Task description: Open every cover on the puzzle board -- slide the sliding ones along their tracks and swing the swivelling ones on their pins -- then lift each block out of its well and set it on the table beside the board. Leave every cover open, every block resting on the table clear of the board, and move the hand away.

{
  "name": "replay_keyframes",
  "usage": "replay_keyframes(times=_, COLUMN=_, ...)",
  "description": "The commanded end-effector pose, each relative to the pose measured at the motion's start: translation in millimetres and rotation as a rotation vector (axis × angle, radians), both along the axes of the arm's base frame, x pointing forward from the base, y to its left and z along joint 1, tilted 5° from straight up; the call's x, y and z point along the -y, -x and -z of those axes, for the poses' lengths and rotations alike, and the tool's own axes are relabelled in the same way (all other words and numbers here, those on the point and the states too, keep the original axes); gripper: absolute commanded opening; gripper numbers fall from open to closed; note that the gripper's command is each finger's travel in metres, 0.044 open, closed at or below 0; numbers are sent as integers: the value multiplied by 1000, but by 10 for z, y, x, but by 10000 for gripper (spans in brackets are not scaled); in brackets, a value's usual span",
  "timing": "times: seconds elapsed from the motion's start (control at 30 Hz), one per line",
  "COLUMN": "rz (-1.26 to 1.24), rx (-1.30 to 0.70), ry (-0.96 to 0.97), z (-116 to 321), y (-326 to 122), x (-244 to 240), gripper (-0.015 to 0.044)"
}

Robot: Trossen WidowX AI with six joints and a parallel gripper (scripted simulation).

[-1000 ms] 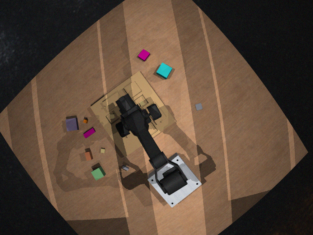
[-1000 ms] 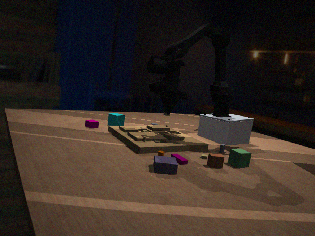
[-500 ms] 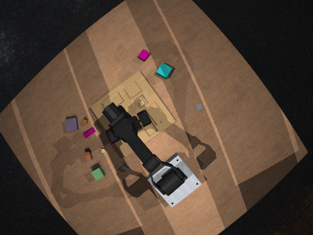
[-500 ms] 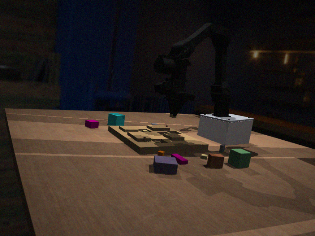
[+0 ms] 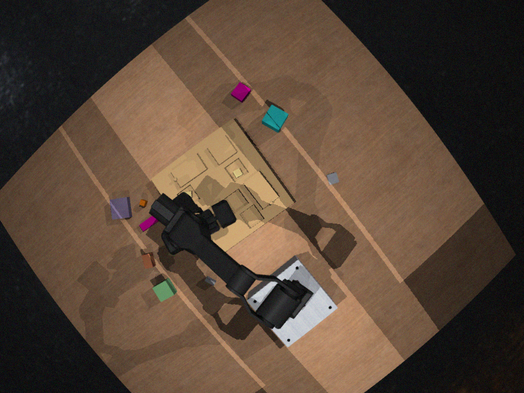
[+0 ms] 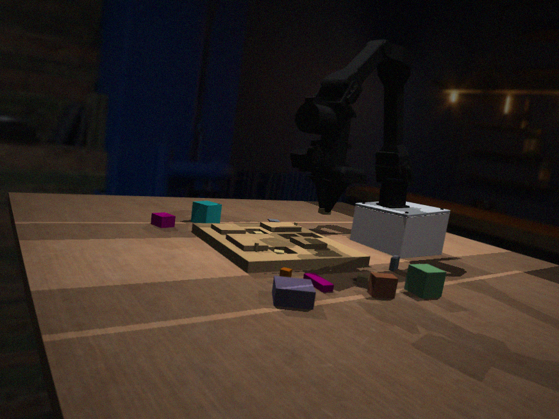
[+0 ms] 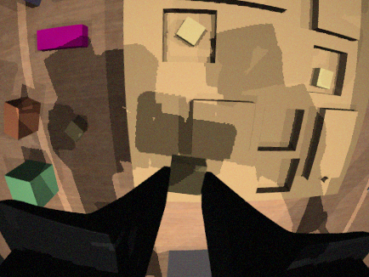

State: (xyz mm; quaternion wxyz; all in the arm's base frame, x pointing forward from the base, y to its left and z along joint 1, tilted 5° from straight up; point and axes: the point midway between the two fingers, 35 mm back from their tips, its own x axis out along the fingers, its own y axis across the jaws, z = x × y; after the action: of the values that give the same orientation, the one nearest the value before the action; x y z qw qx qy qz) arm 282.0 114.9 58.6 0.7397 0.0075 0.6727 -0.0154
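The tan puzzle board [image 5: 249, 152] [image 6: 311, 263] [image 7: 144, 25] lies on the table. My gripper [image 6: 324, 208] [image 7: 185, 176] is shut on a small tan block [image 7: 188, 180] and holds it above the board's near part; the arm hides the fingers in the top view. One tan block [image 5: 237, 172] [image 7: 325, 78] sits in an uncovered well, and another block [image 5: 188, 193] [image 6: 279, 251] [image 7: 190, 31] in a second. Two more wells look empty, beside the raised right cover [image 5: 265, 188] [image 6: 279, 226] [image 7: 339, 138]. Other covers stand off their wells. A tan block [image 7: 76, 131] lies on the table, left of the board.
Left of the board are a purple block [image 5: 121, 208], an orange cube [image 5: 143, 202], a magenta bar [image 5: 148, 223], a brown block [image 5: 147, 259] and a green block [image 5: 164, 289]. Beyond the board are magenta [image 5: 240, 91] and cyan blocks [image 5: 274, 118]. A grey piece [image 5: 333, 178] lies right.
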Motion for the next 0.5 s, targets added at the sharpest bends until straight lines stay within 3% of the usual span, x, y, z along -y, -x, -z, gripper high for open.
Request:
replay_keyframes(times=0.0, rz=2, rx=4, ry=0, z=-8, y=34, x=-138, gripper=80)
replay_keyframes(times=0.47, rz=1, rx=2, ry=-3, z=17, y=271, x=-637, gripper=80)
